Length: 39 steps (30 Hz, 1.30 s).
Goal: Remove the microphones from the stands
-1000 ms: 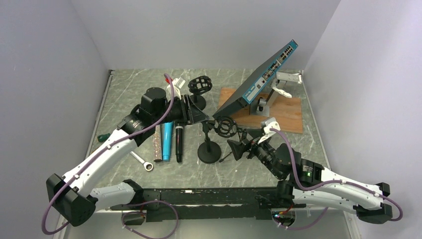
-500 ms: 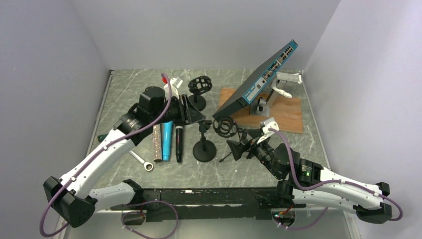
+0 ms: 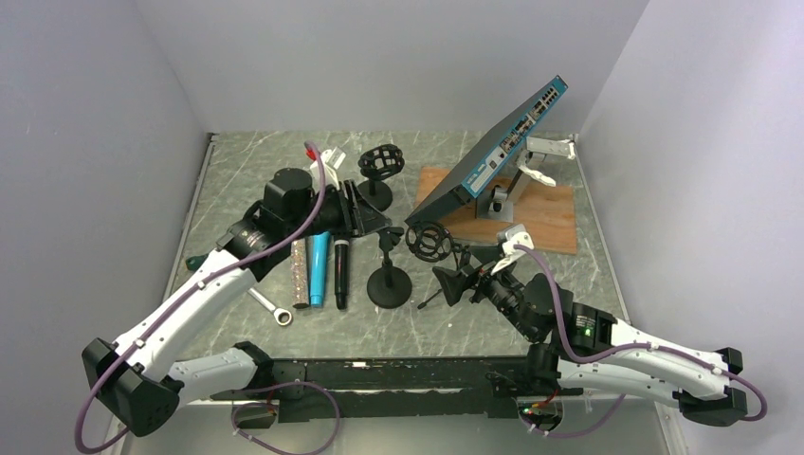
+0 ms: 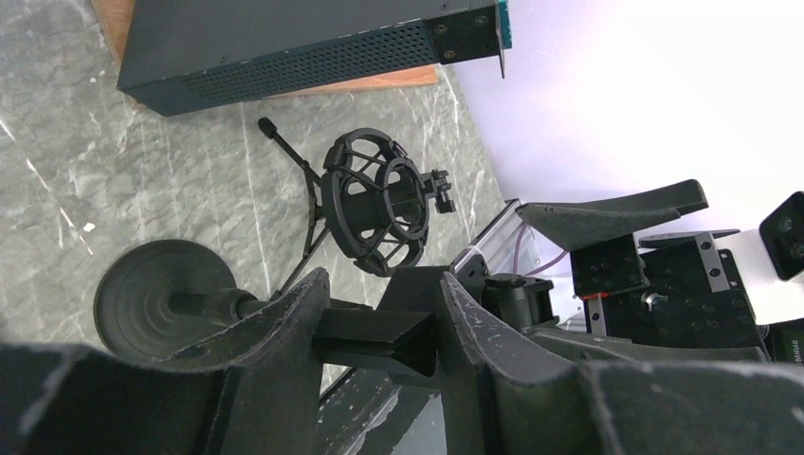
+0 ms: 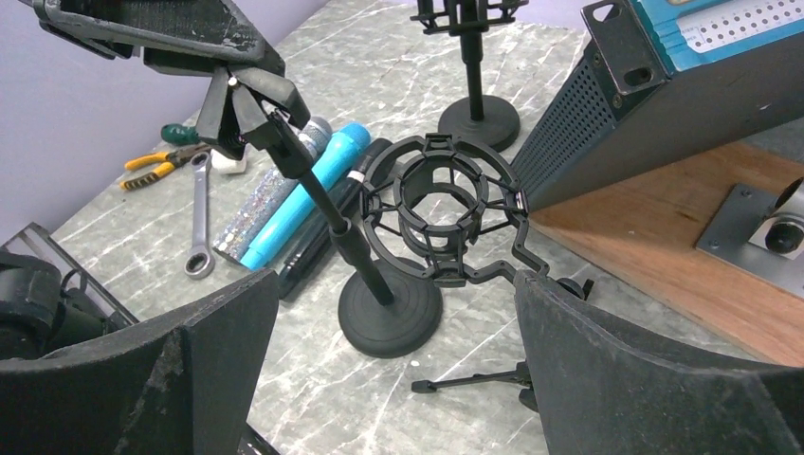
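Right wrist view: left claw [image 5: 251,104], upper left, clamps the stand [image 5: 358,254] steady; right claw [image 5: 393,284] gapes empty, facing its shock mount [image 5: 441,213].

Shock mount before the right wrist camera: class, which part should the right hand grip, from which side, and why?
Probably the cage's outer side bars, approached straight on from the near side: the shock mount stands upright, ring opening facing the open right hand, whose fingers flank it. Mind the tilted stand pole beside it.

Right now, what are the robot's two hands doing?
Left gripper: shut on the top of the microphone stand.
Right gripper: open, holding nothing.
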### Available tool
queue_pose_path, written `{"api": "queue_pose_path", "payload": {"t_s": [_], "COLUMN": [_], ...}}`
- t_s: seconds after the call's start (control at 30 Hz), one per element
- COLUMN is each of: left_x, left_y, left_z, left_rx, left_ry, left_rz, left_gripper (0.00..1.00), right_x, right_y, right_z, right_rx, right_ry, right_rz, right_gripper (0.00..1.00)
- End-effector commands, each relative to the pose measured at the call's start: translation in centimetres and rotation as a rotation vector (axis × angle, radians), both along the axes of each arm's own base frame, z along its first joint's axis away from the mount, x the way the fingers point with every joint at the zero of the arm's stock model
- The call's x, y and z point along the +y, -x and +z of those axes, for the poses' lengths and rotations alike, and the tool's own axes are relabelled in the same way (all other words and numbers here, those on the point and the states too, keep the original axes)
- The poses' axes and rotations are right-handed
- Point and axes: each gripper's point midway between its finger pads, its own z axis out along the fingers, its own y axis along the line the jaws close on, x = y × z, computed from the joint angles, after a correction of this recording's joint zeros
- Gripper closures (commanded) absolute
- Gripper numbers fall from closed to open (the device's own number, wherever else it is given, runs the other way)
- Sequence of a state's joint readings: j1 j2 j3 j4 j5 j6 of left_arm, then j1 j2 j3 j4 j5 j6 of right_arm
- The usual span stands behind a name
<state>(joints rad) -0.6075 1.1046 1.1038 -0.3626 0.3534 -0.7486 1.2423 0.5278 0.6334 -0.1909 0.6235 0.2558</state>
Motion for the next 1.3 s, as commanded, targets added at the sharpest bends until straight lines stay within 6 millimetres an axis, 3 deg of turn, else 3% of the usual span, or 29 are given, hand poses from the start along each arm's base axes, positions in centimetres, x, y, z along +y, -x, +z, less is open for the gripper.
{"api": "queue_pose_path", "payload": {"t_s": [0.0, 0.23, 0.33, 0.47, 0.63, 0.8, 0.87, 0.97, 1.27], "left_x": [1.8, 2.0, 2.3, 2.6, 2.2, 2.3, 2.5, 2.9, 5.8], "left_y": [0.0, 1.1, 1.4, 1.4, 0.9, 0.1, -0.4, -0.9, -0.9], "left_z": [-7.3, -15.1, -16.9, -17.8, -16.2, -13.4, -11.8, -8.9, 0.4], "left_rx": [0.088, 0.215, 0.245, 0.258, 0.222, 0.141, 0.093, 0.006, -0.310], "left_ry": [-0.167, -0.224, -0.242, -0.269, -0.262, -0.248, -0.241, -0.231, -0.210], "left_rz": [0.041, 0.052, 0.060, 0.068, 0.048, 0.063, 0.081, 0.097, 0.166], "left_gripper": [1.00, 1.00, 1.00, 1.00, 1.00, 0.71, 0.53, 0.37, 0.11], "right_x": [0.2, 0.3, 0.2, 0.2, 0.3, 0.3, 0.3, 0.2, -1.6], "right_y": [-0.1, -0.1, -0.1, -0.1, -0.2, -0.2, -0.3, -0.3, -1.0], "right_z": [0.6, 0.2, 0.1, 0.1, 0.1, 0.3, 0.4, 0.7, 1.6], "right_rx": [-0.007, 0.001, 0.002, 0.001, 0.001, -0.003, -0.003, -0.005, 0.025], "right_ry": [-0.033, -0.025, -0.024, -0.022, -0.017, -0.015, -0.011, -0.011, 0.001], "right_rz": [-0.004, -0.004, -0.007, -0.007, -0.009, -0.010, -0.011, -0.016, -0.117], "right_gripper": [0.04, 0.04, 0.04, 0.04, 0.04, 0.03, 0.03, 0.03, 0.01]}}
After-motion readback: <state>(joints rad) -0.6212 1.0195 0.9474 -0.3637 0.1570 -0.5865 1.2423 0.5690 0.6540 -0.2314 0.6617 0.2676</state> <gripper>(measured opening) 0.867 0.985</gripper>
